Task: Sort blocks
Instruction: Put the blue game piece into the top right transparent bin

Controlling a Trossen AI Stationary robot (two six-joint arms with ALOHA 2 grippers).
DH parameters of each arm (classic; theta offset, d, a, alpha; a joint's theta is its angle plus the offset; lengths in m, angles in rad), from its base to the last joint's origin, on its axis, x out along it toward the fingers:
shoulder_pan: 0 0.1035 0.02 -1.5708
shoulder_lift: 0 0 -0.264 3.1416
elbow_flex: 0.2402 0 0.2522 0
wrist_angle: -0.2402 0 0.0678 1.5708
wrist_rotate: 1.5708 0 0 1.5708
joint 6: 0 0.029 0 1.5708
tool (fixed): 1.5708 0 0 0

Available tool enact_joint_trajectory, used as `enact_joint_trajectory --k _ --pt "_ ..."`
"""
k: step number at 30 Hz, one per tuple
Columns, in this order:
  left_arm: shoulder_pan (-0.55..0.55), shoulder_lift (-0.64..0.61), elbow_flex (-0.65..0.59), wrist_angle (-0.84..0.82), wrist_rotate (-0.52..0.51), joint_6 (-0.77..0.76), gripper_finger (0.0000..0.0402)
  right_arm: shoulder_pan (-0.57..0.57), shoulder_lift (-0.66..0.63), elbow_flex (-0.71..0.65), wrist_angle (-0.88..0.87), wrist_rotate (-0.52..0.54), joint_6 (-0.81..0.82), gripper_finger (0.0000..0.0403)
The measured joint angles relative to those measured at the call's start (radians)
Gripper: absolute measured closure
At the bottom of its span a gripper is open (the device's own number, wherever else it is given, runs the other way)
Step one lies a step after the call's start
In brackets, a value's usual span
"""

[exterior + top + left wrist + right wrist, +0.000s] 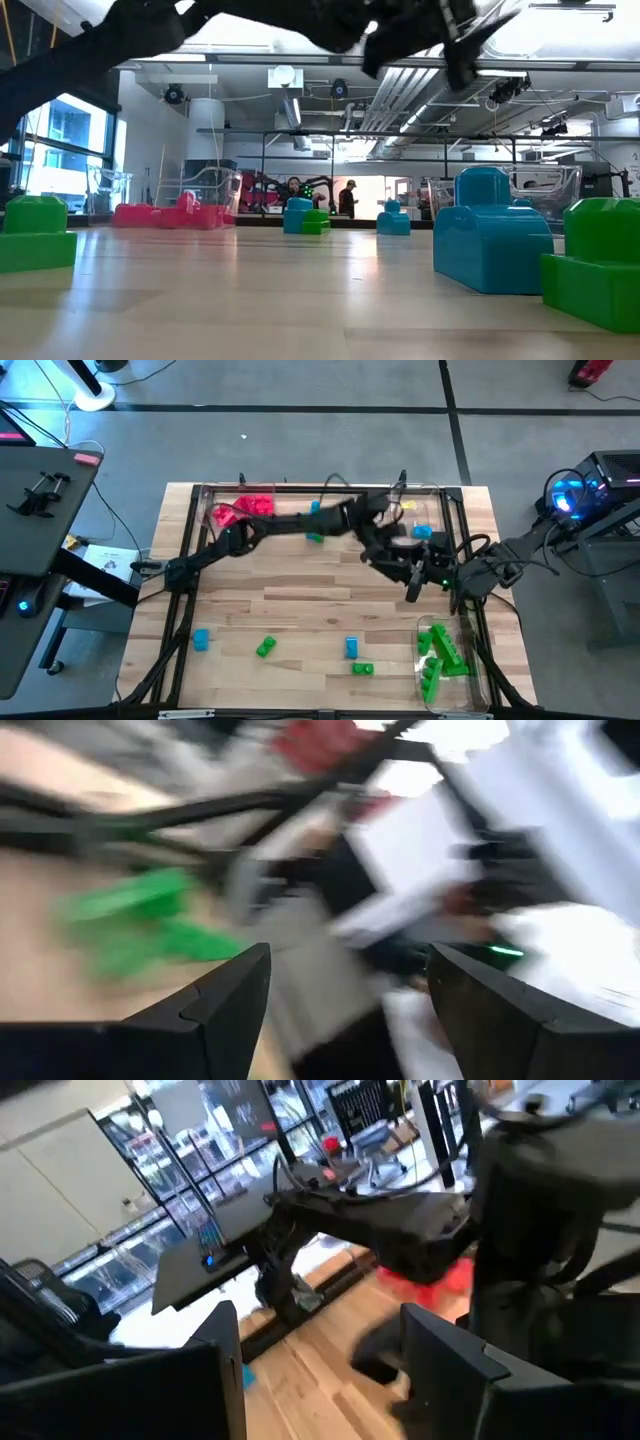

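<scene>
Along the lower edge of the high view, loose blocks (pixel 351 648) lie beside the green-filled tray (pixel 478 672). Mid-frame, your left gripper (pixel 345 1010) hangs partly open and empty; the right gripper (pixel 320 1370) is also partly open, holding nothing. Take one stray at a time, keeping the crossed arms apart.

Loose on the table: four blue blocks (pixel 201 639), three green blocks (pixel 265 648).
</scene>
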Motion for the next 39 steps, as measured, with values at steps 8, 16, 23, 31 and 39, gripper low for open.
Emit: enact_joint_trajectory --k 8,16,23,31,39 --pt "0.071 -0.194 0.001 -0.911 -0.982 0.792 0.0161 0.000 -0.053 0.000 0.175 0.007 -0.262 0.0242" --pt "0.184 -0.185 -0.046 -0.969 -1.333 0.562 0.0161 -0.032 -0.060 -0.002 0.216 0.005 -0.328 0.0242" --pt "0.295 -0.177 -0.225 -1.064 -1.395 0.415 0.0161 -0.037 -0.058 -0.002 0.209 -0.020 -0.274 0.0242" --pt "0.293 -0.184 -0.367 -0.944 -1.321 0.335 0.0161 -0.047 -0.058 -0.002 0.209 -0.020 -0.271 0.0242" --pt "0.293 -0.191 -0.442 -0.882 -1.314 0.245 0.0161 -0.047 -0.058 -0.003 0.208 -0.020 -0.271 0.0242"
